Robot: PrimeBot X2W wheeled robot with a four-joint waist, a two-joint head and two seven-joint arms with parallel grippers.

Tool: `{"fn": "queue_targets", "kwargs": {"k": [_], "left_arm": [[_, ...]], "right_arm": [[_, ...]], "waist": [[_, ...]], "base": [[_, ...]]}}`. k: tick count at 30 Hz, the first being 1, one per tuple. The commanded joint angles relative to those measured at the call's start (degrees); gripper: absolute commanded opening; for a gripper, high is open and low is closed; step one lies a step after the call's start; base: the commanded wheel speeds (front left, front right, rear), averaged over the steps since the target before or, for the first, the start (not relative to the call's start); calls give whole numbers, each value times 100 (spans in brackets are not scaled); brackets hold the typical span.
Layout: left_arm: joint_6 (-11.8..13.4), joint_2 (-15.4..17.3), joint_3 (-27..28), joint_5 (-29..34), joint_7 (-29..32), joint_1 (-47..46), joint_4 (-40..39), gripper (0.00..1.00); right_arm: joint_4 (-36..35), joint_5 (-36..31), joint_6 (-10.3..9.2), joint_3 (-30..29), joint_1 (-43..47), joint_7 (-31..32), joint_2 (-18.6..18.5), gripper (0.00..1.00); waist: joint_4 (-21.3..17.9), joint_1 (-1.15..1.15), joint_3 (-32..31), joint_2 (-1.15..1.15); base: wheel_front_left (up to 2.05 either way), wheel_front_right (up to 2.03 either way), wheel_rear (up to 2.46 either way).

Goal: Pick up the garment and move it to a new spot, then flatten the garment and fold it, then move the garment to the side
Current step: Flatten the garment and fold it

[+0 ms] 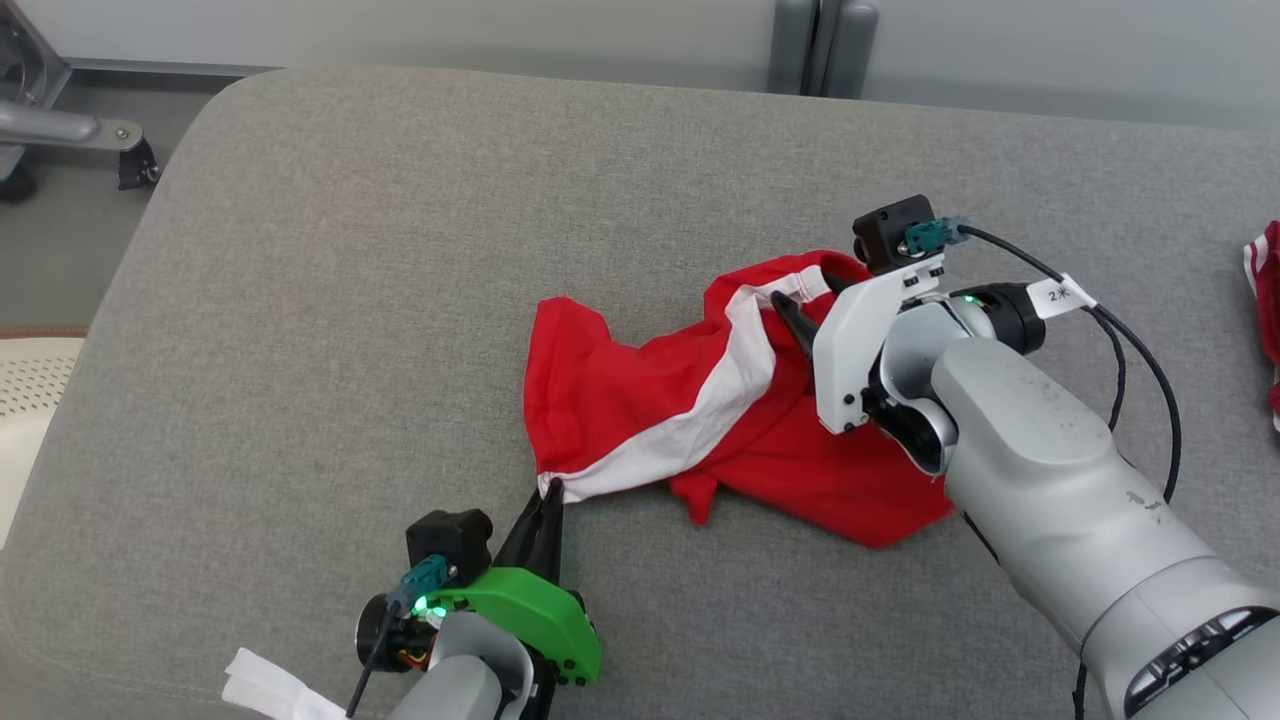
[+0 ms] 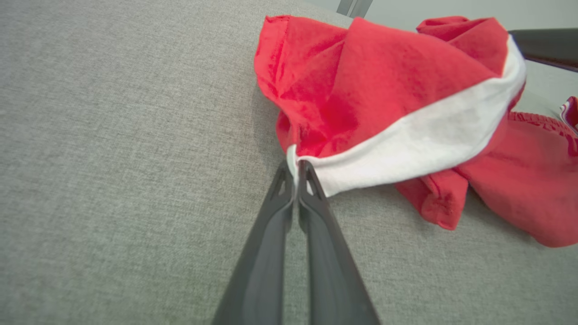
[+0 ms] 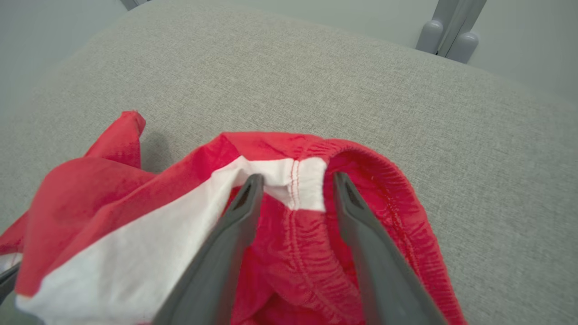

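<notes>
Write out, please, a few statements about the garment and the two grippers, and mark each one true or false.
1. The left gripper is shut on the end of the white stripe of the garment. True.
2. The right gripper is clamped shut on the waistband. False: its jaws stand apart, one on either side of the stripe where it meets the waistband.
3. The garment lies flat and neatly folded. False: it is crumpled and bunched up.
4. The garment rests on a grey cushion. True.
5. A second red-and-white cloth lies at the right edge of the head view. True.
</notes>
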Motion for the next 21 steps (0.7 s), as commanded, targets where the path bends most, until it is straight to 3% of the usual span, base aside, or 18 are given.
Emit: {"fn": "queue_targets", "kwargs": {"k": [1,2,4,5,15,21], "left_arm": [[29,24,-17,-30,-1,-109,-23,0],[37,24,-24,-35,-1,-115,-29,0],[44,24,-29,-55,-1,-119,-41,0],[49,24,-26,-65,-1,-121,-44,0],[70,24,405,148,-2,-151,-139,0],[-40,62,1042,360,-2,-194,-490,0]], "right_arm": [[51,77,-9,51,-115,24,-46,42],[91,101,-9,107,-165,42,-61,36],[148,129,-9,214,-257,62,-77,7],[172,150,-9,258,-283,84,-80,0],[-92,641,-9,717,-392,50,-283,0],[-748,1113,-9,856,-21,-323,-814,0]], "waist": [[28,0,16,0],[38,0,22,0],[47,0,29,0],[46,0,30,0],[-213,0,-73,0],[-493,0,-395,0]], "base": [[0,0,0],[0,0,0],[0,0,0],[0,0,0],[0,0,0],[0,0,0]]}}
